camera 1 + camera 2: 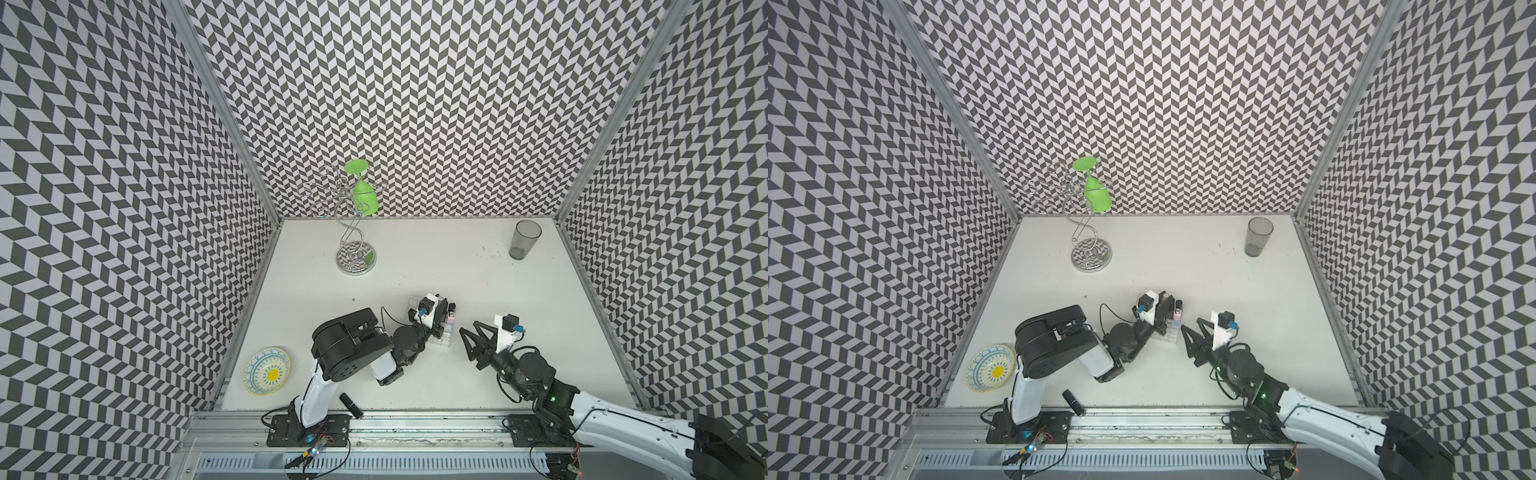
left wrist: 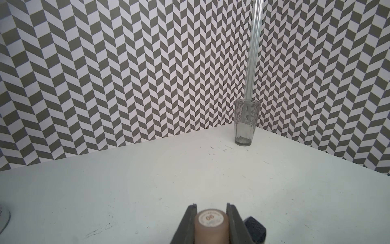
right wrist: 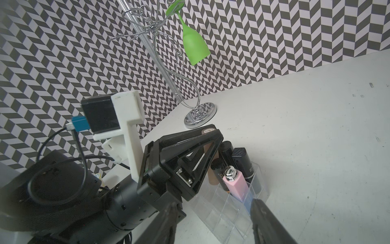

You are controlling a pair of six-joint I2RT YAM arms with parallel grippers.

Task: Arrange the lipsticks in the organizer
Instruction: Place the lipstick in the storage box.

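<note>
Left gripper (image 2: 211, 206) is pinching the tan lipstick tube (image 2: 211, 224) into the clear plastic grid organizer (image 3: 228, 213), several already in. Right gripper (image 1: 468, 326) is open, empty; one glossy black tube (image 1: 351, 405) waits outside.

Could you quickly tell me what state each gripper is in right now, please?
Left gripper: closed on the tan lipstick.
Right gripper: open, holding nothing.
</note>
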